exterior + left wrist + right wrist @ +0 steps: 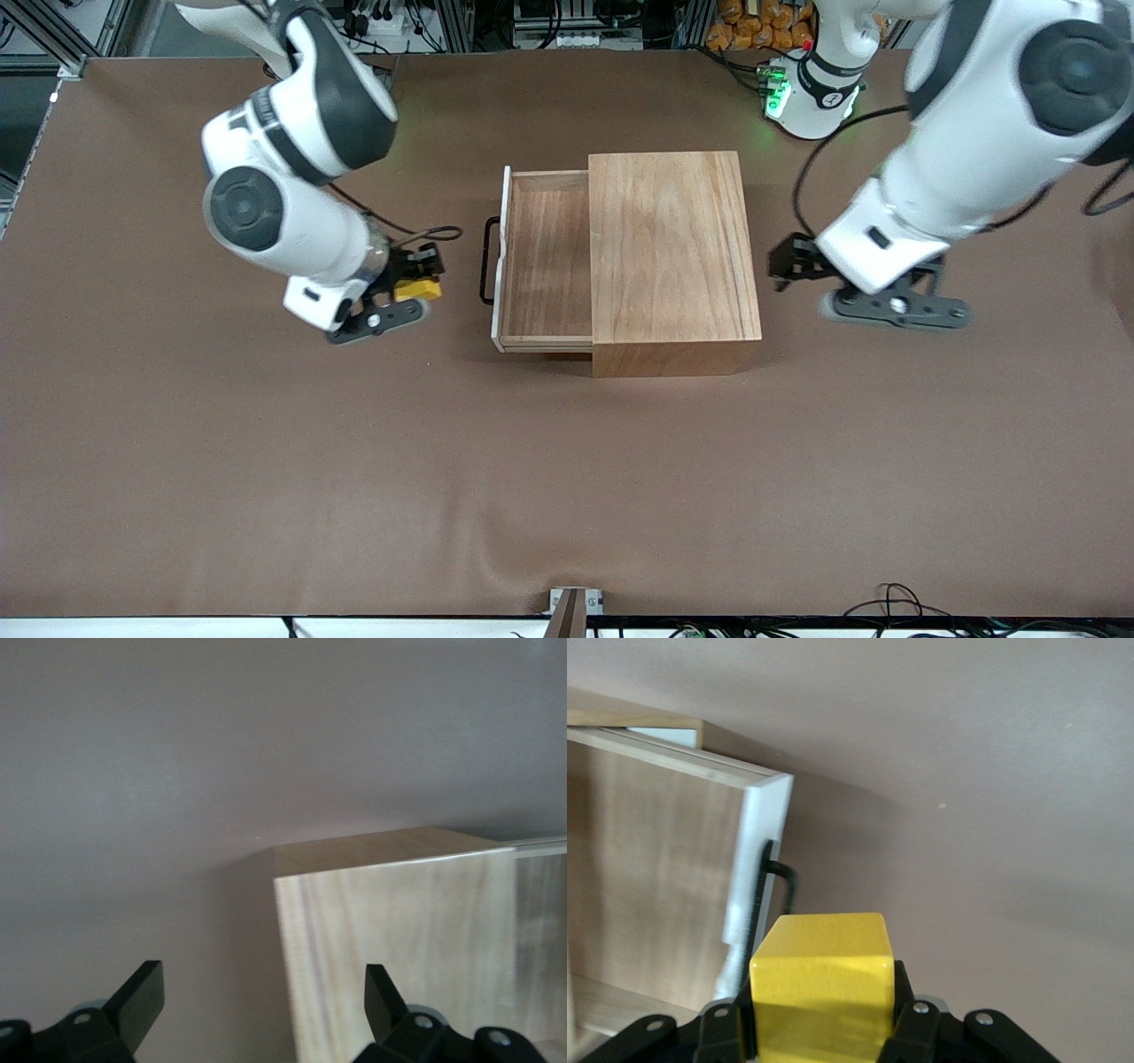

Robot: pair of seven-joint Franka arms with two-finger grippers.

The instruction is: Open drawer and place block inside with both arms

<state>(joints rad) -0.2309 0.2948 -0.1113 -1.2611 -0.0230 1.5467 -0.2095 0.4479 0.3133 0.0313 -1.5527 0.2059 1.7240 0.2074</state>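
The wooden box [673, 257] stands mid-table with its drawer [545, 266] pulled out toward the right arm's end, its inside bare. The drawer's white-edged front panel [757, 859] and black wire handle [487, 261] show. My right gripper [421, 285] is shut on the yellow block [822, 988] and holds it above the table just in front of the drawer's handle. My left gripper [784, 266] is open and empty, beside the box's closed back end [390, 948] at the left arm's end.
Brown cloth covers the table [354, 487]. Cables and equipment lie along the table's edge by the robot bases [811, 93]. A small bracket [574, 607] sits at the table edge nearest the front camera.
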